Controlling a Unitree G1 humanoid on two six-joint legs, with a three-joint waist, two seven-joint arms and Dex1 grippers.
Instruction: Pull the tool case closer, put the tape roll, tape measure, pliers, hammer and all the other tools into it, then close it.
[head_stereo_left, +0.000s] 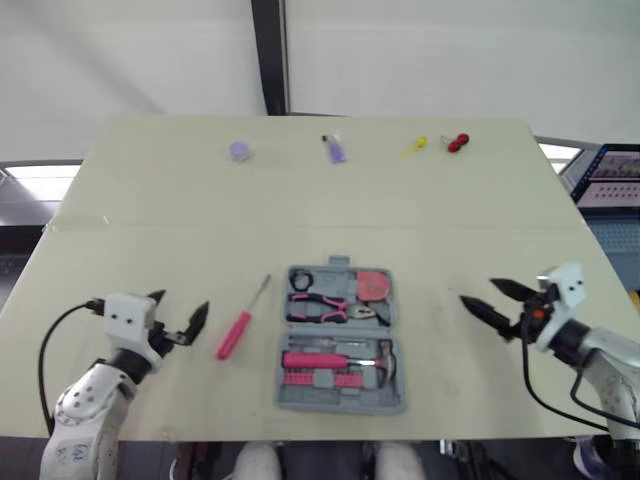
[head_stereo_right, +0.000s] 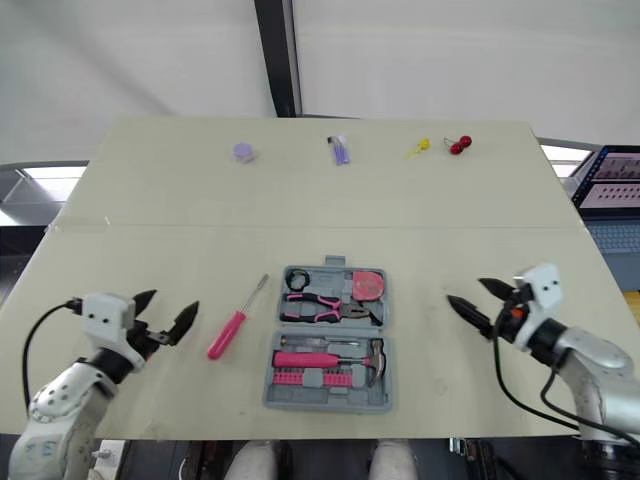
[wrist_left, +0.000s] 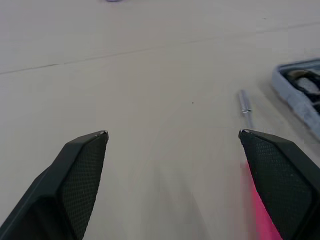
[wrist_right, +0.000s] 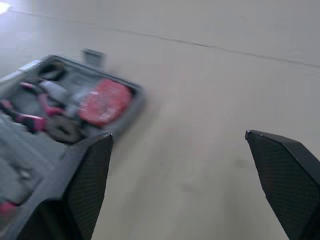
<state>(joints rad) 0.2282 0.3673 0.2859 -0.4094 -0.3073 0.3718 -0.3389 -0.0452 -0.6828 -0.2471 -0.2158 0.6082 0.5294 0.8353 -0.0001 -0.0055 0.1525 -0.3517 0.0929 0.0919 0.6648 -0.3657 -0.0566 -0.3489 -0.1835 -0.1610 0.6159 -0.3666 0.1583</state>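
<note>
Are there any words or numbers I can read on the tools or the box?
None can be read.
The tool case and the pink screwdriver show no lettering.
The screen past the table's right edge has marks too small to read.

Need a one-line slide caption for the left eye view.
Open grey plastic tool case holding pink tools, pink-handled screwdriver left of it, left gripper and right gripper open alongside.
</note>
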